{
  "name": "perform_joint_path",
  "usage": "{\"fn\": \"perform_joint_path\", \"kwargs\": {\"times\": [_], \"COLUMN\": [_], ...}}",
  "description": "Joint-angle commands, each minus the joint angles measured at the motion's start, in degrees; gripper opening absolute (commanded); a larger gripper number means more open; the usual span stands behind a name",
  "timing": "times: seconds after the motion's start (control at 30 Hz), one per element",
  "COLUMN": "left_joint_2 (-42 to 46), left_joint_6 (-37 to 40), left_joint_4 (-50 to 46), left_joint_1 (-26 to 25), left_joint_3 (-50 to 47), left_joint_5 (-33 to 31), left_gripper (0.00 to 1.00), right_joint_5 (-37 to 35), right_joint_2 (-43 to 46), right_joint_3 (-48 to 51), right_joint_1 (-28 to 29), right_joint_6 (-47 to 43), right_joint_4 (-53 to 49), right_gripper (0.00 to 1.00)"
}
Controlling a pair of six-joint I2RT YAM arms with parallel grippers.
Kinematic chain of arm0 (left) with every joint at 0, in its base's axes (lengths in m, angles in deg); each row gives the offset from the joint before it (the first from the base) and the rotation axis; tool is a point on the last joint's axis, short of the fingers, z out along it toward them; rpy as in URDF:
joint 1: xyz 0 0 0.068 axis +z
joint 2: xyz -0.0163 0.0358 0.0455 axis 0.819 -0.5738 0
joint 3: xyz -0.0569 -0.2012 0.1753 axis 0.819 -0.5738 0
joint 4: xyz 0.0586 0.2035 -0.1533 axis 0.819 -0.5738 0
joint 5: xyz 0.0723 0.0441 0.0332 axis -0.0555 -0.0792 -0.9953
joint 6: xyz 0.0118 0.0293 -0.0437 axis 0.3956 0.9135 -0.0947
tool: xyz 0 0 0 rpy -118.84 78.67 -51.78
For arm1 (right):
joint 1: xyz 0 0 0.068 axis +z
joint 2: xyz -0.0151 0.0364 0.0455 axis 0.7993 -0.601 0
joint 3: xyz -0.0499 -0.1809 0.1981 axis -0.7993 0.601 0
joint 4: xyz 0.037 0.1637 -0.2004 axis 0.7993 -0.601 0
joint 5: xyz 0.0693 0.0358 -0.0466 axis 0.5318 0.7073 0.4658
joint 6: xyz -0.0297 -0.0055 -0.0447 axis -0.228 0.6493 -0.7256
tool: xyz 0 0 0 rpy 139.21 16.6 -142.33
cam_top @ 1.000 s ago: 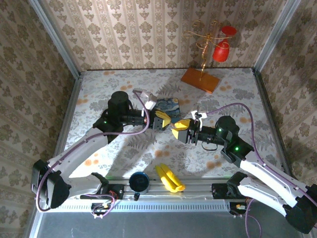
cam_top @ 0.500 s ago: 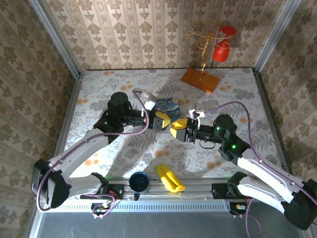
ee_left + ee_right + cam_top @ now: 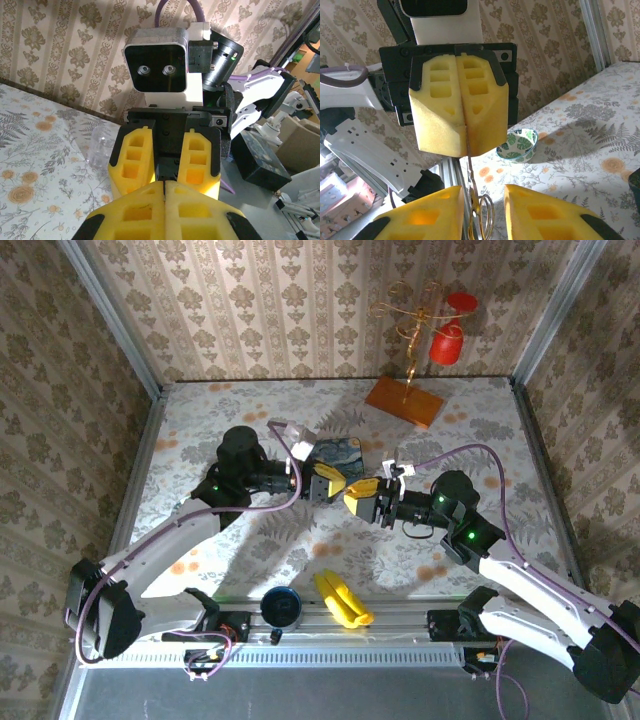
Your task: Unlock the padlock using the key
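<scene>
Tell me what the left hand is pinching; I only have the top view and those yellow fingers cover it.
Observer: The right wrist view shows the left hand shut on a thin brass-coloured key, its ring hanging below.
Operator: Has the right hand gripped it?
Observer: No. The right hand is open, straddling the ring with a gap on each side.

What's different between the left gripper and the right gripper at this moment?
The left gripper has its jaws pressed shut on a thin metal key; the right gripper has its jaws apart, flanking the key's gold ring. So the left gripper holds something, the right gripper nothing. Both have yellow foam jaws and meet tip to tip above the table.
</scene>
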Motion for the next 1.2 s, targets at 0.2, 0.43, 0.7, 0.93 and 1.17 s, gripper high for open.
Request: {"fn": "perform_joint_path", "kwargs": {"times": [0.2, 0.43, 0.7, 0.93, 1.17], "left_joint_2": [-0.3, -0.2, 0.7, 6.1, 7.1], "left_joint_6": [-1.2, -3.4, -9.5, -6.9, -7.9], "left_joint_4": [2.9, 5.4, 12.0, 4.0, -15.7], "left_joint_1": [0.2, 1.1, 3.4, 4.1, 1.2], "left_joint_3": [-0.5, -1.6, -4.4, -7.1, -6.4], "left_joint_5": [0.9, -1.6, -7.2, -24.9, -53.8], "left_gripper": [0.00, 0.00, 0.77, 0.94, 1.00], "right_joint_5": [0.5, -0.3, -5.4, -17.9, -27.1], "right_joint_2": [0.3, 0.6, 0.8, 0.9, 0.6], "right_joint_3": [-1.7, -1.3, -1.9, -3.3, -4.4], "right_joint_1": [-0.1, -0.1, -0.2, -0.2, -1.3], "right_joint_6": [0.4, 0.8, 1.2, 3.4, 7.7], "right_joint_4": [1.6, 1.7, -3.8, -15.7, -28.0], "right_gripper": [0.13, 0.00, 0.00, 0.00, 0.00]}}
